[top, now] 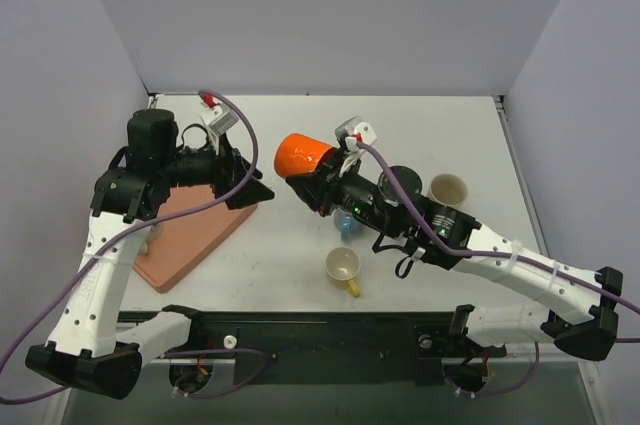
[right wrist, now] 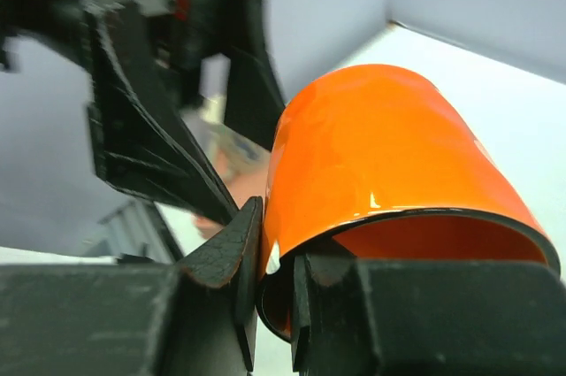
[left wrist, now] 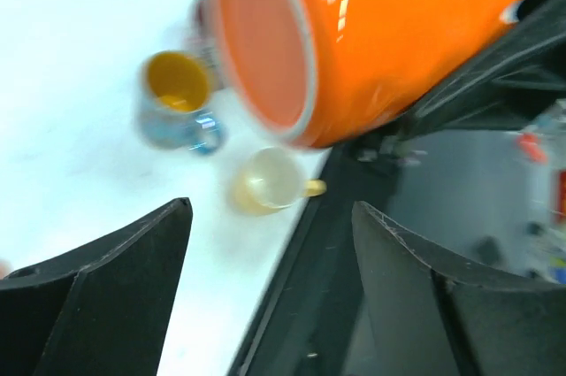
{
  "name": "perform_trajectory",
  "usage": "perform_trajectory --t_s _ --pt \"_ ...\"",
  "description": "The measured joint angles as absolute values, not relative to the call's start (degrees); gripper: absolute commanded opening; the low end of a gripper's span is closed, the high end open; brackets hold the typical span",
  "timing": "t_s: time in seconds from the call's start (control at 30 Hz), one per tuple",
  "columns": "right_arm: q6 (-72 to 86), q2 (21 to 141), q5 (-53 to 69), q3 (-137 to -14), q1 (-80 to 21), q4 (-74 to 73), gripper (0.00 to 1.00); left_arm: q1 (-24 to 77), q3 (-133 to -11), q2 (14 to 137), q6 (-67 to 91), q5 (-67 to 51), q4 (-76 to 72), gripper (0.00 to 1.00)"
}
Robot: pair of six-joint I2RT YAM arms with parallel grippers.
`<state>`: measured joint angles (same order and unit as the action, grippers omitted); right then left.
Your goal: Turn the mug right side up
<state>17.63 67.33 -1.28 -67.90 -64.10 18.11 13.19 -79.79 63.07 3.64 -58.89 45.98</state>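
Observation:
The orange mug [top: 303, 157] is held in the air on its side, its flat base facing left toward my left gripper. My right gripper [top: 322, 188] is shut on the mug's rim, one finger outside the wall and one inside; in the right wrist view the mug [right wrist: 380, 155] fills the frame above the gripper [right wrist: 276, 243]. My left gripper [top: 255, 180] is open and empty, just left of the mug. In the left wrist view the mug's base [left wrist: 265, 49] is close ahead, above the open gripper [left wrist: 270, 208].
A blue mug with a yellow inside [top: 347, 225] and a small cream cup with a yellow handle [top: 343, 267] stand upright below the held mug. A beige cup [top: 448, 189] stands at the right. A salmon board [top: 190, 235] lies under the left arm.

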Motion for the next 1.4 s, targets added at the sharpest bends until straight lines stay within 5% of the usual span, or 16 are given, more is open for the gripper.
perform_trajectory --t_s 0.33,0.53,0.8,1.13,1.23,1.4 --pt "18.06 62.76 -20.23 -76.88 -64.05 -26.83 0.00 13.08 -80.36 61.23 -8.95 -23.05 55.61 0.87" --pt "26.98 57.98 -23.31 -65.04 -62.26 -39.44 0.00 13.06 -77.67 60.42 -11.44 -12.75 57.45 0.89" --pt "34.24 59.29 -15.79 -43.99 -57.45 -36.07 0.00 13.08 -74.83 60.51 -12.60 -6.68 58.15 0.90" --pt "36.86 69.17 -7.44 -38.76 -54.11 -23.38 0.00 13.08 -73.34 60.45 -13.50 -2.83 58.15 0.92" --pt "37.32 69.10 -6.59 -38.76 -52.34 -22.92 0.24 13.08 -73.19 60.42 -13.96 -2.31 58.13 0.92" --pt "37.54 68.20 -6.13 -38.76 -49.91 -22.68 0.38 13.08 -72.71 60.42 -14.24 -1.61 58.13 0.93"
